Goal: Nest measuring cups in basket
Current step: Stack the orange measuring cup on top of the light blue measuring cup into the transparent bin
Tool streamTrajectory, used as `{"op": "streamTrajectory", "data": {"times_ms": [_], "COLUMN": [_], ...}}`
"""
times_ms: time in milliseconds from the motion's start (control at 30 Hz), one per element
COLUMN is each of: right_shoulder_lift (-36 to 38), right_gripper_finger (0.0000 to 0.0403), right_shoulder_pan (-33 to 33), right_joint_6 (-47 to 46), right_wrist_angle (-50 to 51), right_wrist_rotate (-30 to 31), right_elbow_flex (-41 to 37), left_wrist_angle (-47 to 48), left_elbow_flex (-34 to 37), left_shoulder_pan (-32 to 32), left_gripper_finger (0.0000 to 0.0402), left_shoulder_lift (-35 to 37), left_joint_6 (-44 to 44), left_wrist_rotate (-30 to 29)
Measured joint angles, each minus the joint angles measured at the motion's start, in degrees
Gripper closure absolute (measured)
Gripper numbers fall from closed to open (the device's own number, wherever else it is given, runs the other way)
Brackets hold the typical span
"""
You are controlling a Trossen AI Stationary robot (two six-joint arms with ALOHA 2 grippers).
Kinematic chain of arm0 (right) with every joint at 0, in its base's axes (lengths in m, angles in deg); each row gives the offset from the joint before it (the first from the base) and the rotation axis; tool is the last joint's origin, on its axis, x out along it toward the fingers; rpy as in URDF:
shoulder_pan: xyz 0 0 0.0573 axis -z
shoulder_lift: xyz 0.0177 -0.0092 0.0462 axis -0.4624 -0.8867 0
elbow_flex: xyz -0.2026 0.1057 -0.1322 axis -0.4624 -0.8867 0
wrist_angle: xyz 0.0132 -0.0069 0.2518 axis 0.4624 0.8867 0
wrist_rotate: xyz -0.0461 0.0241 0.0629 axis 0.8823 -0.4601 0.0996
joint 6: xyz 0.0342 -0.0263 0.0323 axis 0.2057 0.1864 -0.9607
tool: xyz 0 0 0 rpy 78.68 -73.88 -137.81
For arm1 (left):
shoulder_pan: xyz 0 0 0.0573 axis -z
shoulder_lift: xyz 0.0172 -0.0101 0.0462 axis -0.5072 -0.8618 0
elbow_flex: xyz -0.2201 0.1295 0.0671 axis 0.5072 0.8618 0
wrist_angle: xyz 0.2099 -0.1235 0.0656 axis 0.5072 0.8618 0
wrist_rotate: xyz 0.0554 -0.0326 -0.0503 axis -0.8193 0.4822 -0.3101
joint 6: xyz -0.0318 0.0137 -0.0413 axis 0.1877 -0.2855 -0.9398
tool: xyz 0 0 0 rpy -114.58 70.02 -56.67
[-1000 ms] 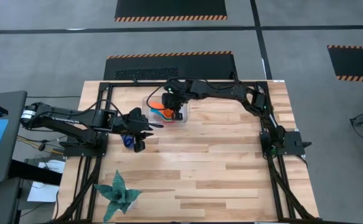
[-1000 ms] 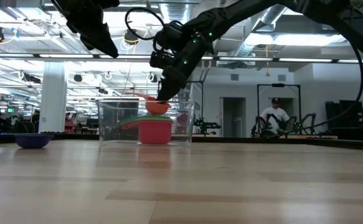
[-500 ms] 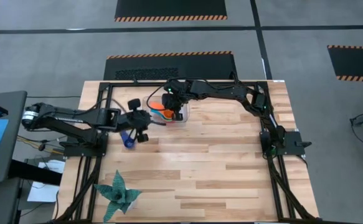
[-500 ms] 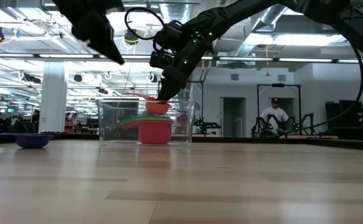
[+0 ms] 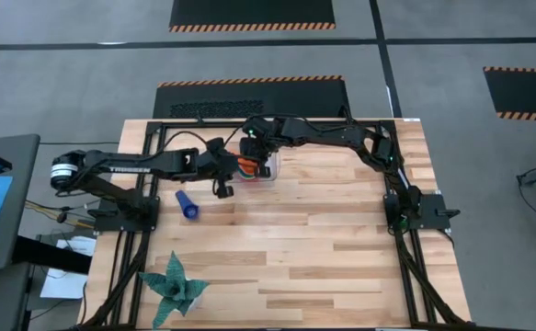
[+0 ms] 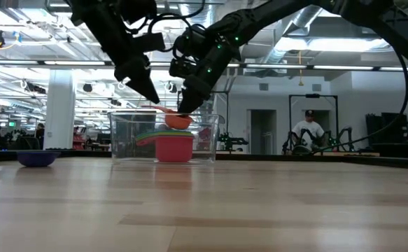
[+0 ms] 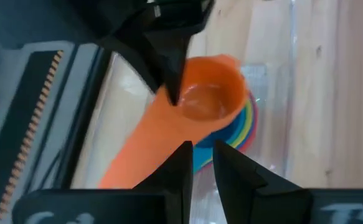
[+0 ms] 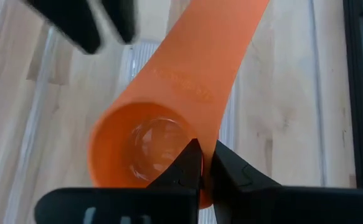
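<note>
The right tool (image 8: 201, 163) is closed on the rim of the orange measuring cup (image 8: 145, 146), one finger inside the bowl and one outside. It holds the cup just above the coloured cups already stacked in the clear basket (image 6: 123, 136). In the low view the orange cup (image 6: 178, 120) sits on top of the red cup (image 6: 173, 148), with green, yellow and blue rims between them; whether it is fully seated cannot be told.

The long axis of the orange cup runs from its bowl out along the handle. In the left wrist view the handle points back toward the left tool (image 7: 198, 163), while the bowl (image 7: 209, 94) lies farther off, over the stack. The left tool hangs just beside the handle with its fingers almost together and nothing between them. So the right arm is the nearer one and carries the cup.

Farther away on the bench (image 5: 323, 248), the blue measuring cup (image 5: 188, 204) lies alone, well apart from the basket (image 5: 269, 172), on the left arm's side. A teal paper plant (image 5: 173, 280) lies near the front edge.
</note>
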Motion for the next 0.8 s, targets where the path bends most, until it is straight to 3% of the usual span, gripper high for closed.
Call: {"op": "streamTrajectory", "data": {"times_ms": [400,800], "right_shoulder_lift": [0.00,0.00], "right_gripper_finger": [0.0366,0.0366], "right_shoulder_pan": [-0.05,-0.01], "right_joint_6": [0.02,-0.07], "right_wrist_angle": [0.36,0.42], "right_wrist_rotate": [-0.02,0.12], "right_elbow_flex": [0.00,0.00], "left_wrist_angle": [-0.12,1.59], "left_elbow_flex": [0.00,0.00], "left_shoulder_pan": [-0.14,-5.24], "left_gripper_finger": [0.0350,0.0350], "left_shoulder_lift": [0.05,0.04], "left_joint_6": [4.95,6.07], "left_wrist_rotate": [-6.60,-2.84]}}
